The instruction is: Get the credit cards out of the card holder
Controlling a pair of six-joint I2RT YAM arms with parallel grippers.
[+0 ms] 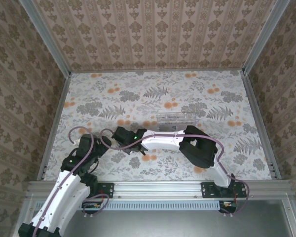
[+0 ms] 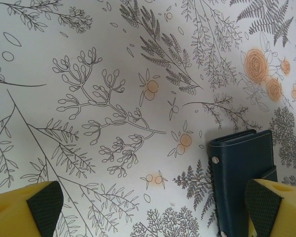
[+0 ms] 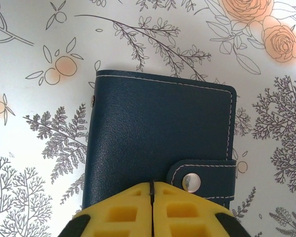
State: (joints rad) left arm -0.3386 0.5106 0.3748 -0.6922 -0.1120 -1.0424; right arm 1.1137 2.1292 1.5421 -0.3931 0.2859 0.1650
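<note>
The card holder [image 3: 158, 133], a dark navy wallet with pale stitching, lies closed on the floral tabletop, its tab [image 3: 202, 177] snapped down with a metal stud. The credit cards are hidden inside it. My right gripper [image 3: 152, 183] is shut, its yellow fingers pressed together with nothing between them, tips over the wallet's near edge beside the tab. My left gripper [image 2: 148, 207] is open just left of the card holder [image 2: 241, 182], and its right finger [image 2: 276, 207] overlaps the wallet's near corner. From above, both grippers meet around the wallet [image 1: 134, 161].
A clear plastic tray [image 1: 175, 119] stands on the table behind the right arm. Patterned walls with metal rails [image 1: 54, 123] enclose the table on three sides. Open floral surface stretches across the back and the right.
</note>
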